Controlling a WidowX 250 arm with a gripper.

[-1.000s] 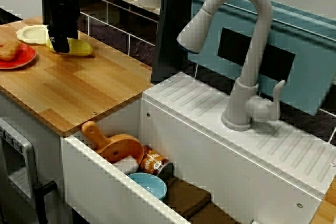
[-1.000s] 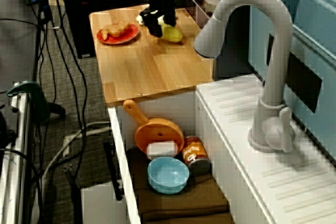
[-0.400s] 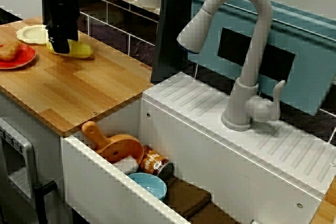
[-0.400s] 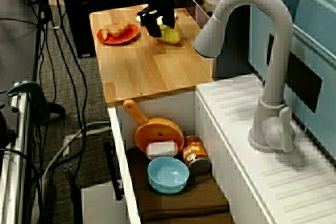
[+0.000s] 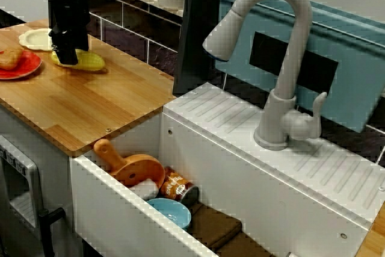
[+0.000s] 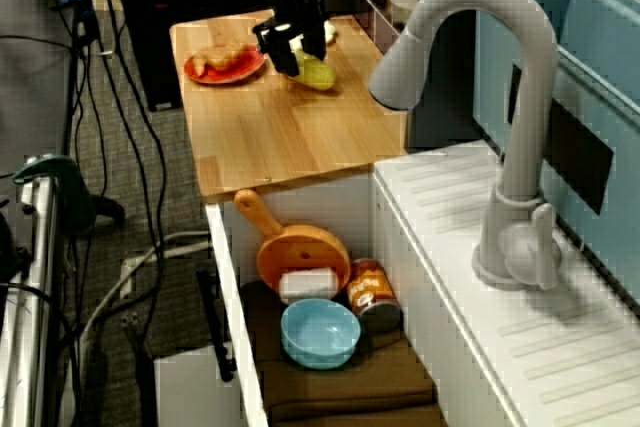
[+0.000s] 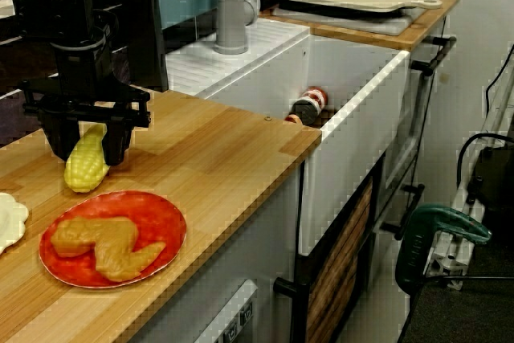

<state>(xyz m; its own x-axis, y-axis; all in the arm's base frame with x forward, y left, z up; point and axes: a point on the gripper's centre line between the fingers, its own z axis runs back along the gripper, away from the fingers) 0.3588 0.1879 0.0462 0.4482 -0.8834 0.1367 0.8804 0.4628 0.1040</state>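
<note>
My black gripper [image 7: 87, 154] is around a yellow corn cob [image 7: 83, 169] at the far end of the wooden counter [image 7: 209, 150]. The cob lies tilted between the two fingers [image 7: 117, 149], on the wood. In the faucet-side view the gripper [image 5: 67, 57] covers the cob's [image 5: 89, 61] left end. In the high view along the counter the gripper [image 6: 290, 57] and cob [image 6: 318, 73] sit just right of a red plate [image 6: 245, 71]. That red plate [image 7: 165, 218] carries a brown piece of food [image 7: 100, 245] and lies just in front of the cob.
A cream dish [image 5: 36, 39] lies behind the gripper. The white sink [image 5: 120, 203] holds an orange pan [image 6: 300, 252], a can [image 6: 372, 297], a blue bowl [image 6: 320, 332] and brown cloth. A grey faucet [image 5: 283, 58], teal bin [image 5: 355, 52] and dark post [image 5: 201, 28] stand behind.
The gripper has shifted a little toward the red plate and the cob has gone with it. Nothing in the sink has moved.
</note>
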